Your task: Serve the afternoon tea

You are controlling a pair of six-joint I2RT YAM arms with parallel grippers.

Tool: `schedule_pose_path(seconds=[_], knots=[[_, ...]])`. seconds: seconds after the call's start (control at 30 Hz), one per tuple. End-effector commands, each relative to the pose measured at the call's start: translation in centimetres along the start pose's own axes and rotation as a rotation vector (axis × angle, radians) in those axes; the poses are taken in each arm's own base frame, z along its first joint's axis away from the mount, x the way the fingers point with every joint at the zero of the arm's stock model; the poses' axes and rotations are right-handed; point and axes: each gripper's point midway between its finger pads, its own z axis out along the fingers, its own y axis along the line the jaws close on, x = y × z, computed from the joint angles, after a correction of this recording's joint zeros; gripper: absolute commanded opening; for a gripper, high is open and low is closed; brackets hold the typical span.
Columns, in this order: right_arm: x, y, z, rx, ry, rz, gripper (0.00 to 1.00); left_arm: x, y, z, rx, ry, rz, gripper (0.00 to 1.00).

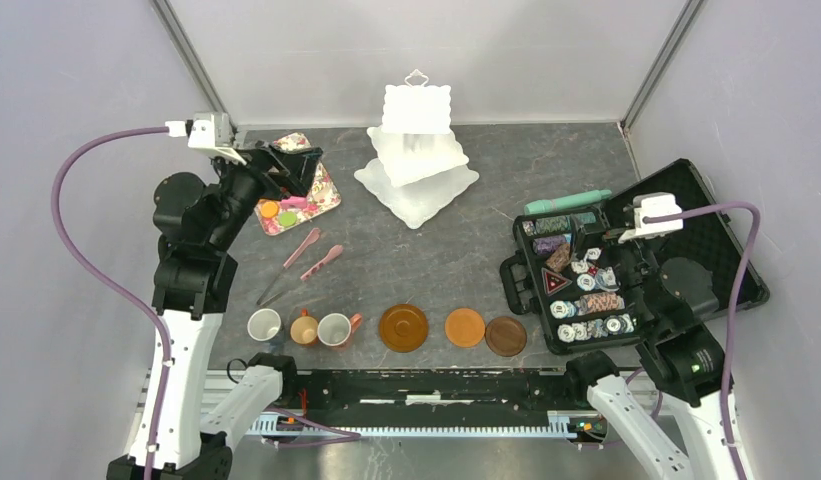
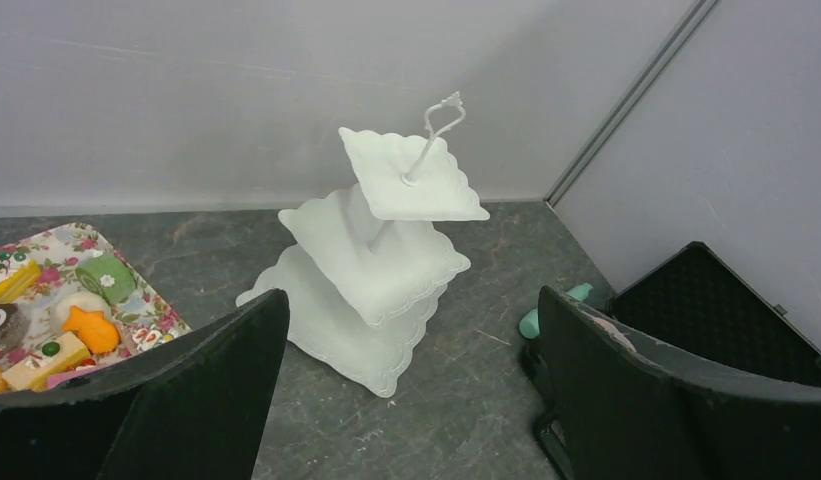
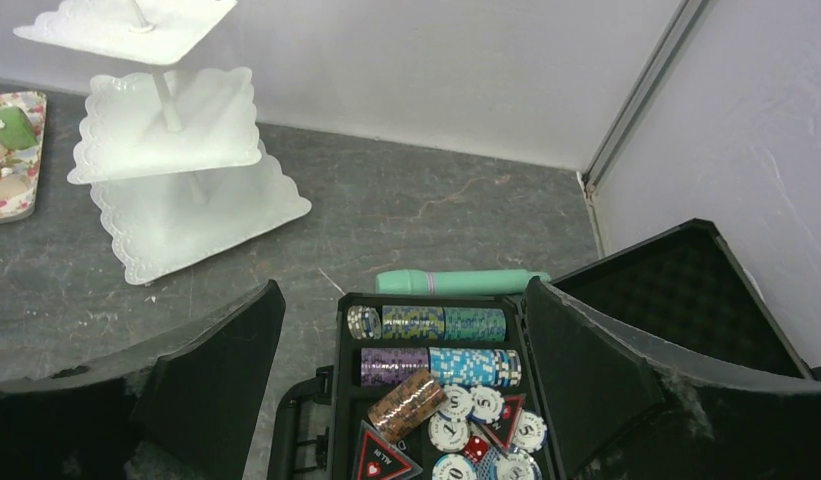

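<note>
The white three-tier stand (image 1: 416,160) stands empty at the back centre; it also shows in the left wrist view (image 2: 376,262) and the right wrist view (image 3: 171,150). Small toy cakes (image 1: 284,210) lie on the floral tray (image 1: 326,192), also in the left wrist view (image 2: 91,328). Three mugs (image 1: 304,328) and three brown-orange saucers (image 1: 464,327) sit in a row at the near edge. My left gripper (image 1: 291,165) hovers open and empty over the tray's back end (image 2: 406,400). My right gripper (image 1: 611,250) hovers open and empty above the chip case (image 3: 406,390).
An open black case of poker chips (image 1: 586,285) lies at the right, also in the right wrist view (image 3: 441,375). A teal cylinder (image 1: 568,202) lies behind it. Two pink utensils (image 1: 311,255) lie in front of the tray. Walls close in the back and sides.
</note>
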Motion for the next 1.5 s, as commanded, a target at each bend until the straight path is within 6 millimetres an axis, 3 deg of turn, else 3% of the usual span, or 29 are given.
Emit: schedule_pose_path(seconds=[0.0,0.27,0.4,0.57,0.7,0.93,1.07,1.27,1.4,1.47], knots=[[1.9,1.0,1.2,-0.034,0.061,0.004,0.98,0.1,0.3,-0.5,-0.014,-0.019,0.088,1.0],[5.2,4.2,3.2,-0.158,0.176,0.047,0.98,2.3,1.5,0.0,-0.057,0.017,0.085,1.0],[6.5,6.1,3.8,-0.238,0.223,0.076,0.98,4.1,3.8,0.5,-0.165,0.074,0.056,1.0],[7.2,7.7,3.9,-0.312,0.218,0.112,0.98,8.1,8.1,0.5,-0.373,0.215,0.017,1.0],[8.0,8.7,3.6,-0.364,0.219,0.118,0.98,11.9,11.9,-1.6,-0.605,0.395,0.003,1.0],[9.6,9.9,3.7,-0.423,0.233,0.119,0.98,21.0,14.2,-3.5,-0.71,0.812,-0.051,1.0],[9.5,10.5,3.8,-0.458,0.226,0.122,0.98,25.8,16.9,-3.9,-0.725,0.987,-0.102,1.0],[8.9,10.3,3.8,-0.454,0.2,0.116,0.98,28.6,20.4,-4.5,-0.81,1.092,-0.057,0.98],[9.6,10.4,3.8,-0.451,0.211,0.115,0.98,29.7,22.3,-4.9,-0.854,1.162,0.021,0.8],[9.7,10.6,3.7,-0.463,0.215,0.119,0.98,30.2,22.3,-4.4,-0.825,1.161,0.019,0.78]])
